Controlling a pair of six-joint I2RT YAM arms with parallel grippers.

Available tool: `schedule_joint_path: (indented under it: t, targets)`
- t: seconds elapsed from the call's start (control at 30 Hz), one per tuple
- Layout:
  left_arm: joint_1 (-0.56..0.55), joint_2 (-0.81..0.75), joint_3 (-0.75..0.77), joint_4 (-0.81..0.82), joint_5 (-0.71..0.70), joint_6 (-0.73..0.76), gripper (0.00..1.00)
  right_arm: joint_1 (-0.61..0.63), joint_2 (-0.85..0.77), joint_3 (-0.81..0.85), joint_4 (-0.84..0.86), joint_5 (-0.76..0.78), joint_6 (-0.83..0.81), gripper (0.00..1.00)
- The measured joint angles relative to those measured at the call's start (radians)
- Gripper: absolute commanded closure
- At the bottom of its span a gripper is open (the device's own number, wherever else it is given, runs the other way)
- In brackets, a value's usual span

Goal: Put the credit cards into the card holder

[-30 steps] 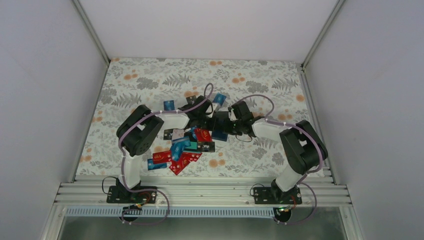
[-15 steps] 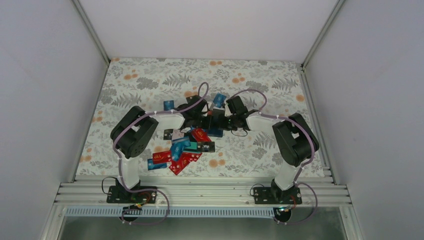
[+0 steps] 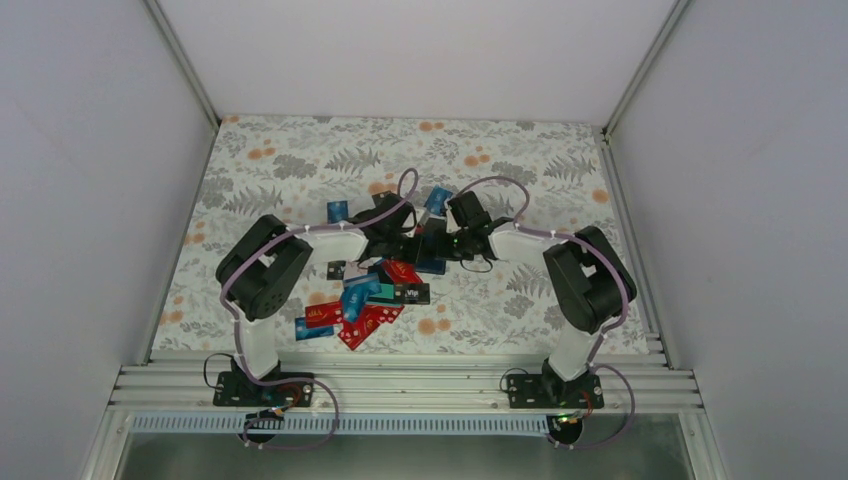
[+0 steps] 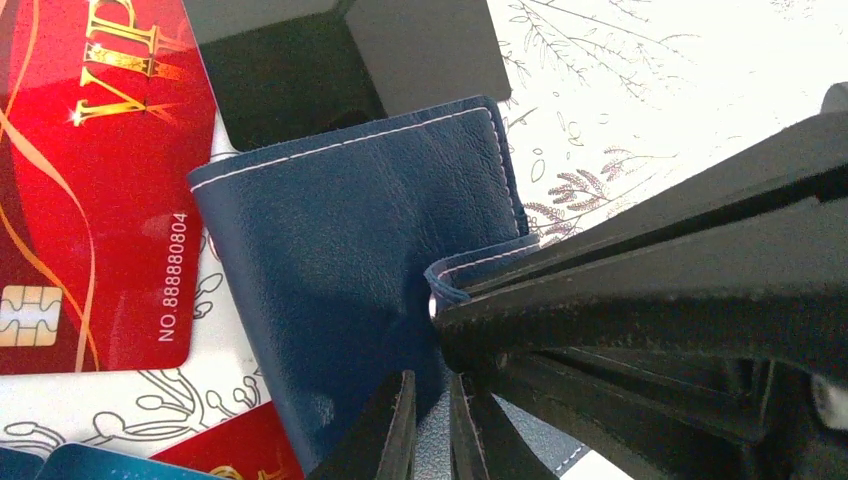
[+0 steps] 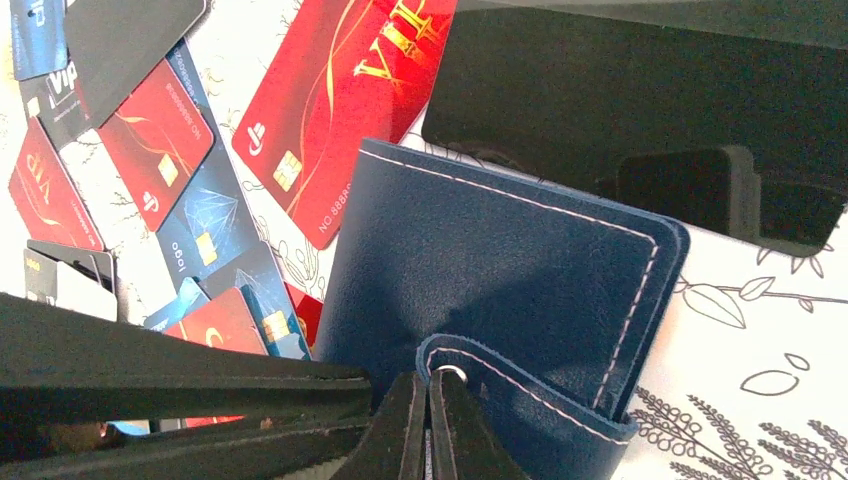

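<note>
Card holder (image 5: pixel 500 270) folded shut, mid tabletop (image 3: pixel 300 160). Right gripper (image 5: pixel 430 400) clamped on its clasp tab (image 5: pixel 530 395), likely to peel flap open. Left gripper (image 4: pixel 428 420) narrow slit at holder edge, grip unclear, probably bracing. Credit cards (image 3: pixel 365 300) heaped toward near edge, waiting

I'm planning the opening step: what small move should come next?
Probably the right end effector should peel the strap it pinches off the card holder: the holder lies folded shut, credit cards loose beside it.
</note>
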Motion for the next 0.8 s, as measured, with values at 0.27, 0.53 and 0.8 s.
schedule_joint_path:
  t: [0.27, 0.53, 0.8]
  targets:
    - [0.030, -0.068, -0.091, 0.044, -0.042, -0.002, 0.82, 0.029, 0.062, 0.085, -0.042, -0.015, -0.007, 0.96]
    - [0.053, -0.065, -0.088, 0.064, -0.045, 0.002, 0.67, 0.034, 0.052, 0.074, -0.035, -0.008, -0.027, 0.96]
    - [0.052, -0.078, -0.104, 0.051, -0.072, 0.007, 0.67, 0.051, 0.007, 0.034, -0.060, -0.008, -0.026, 0.96]
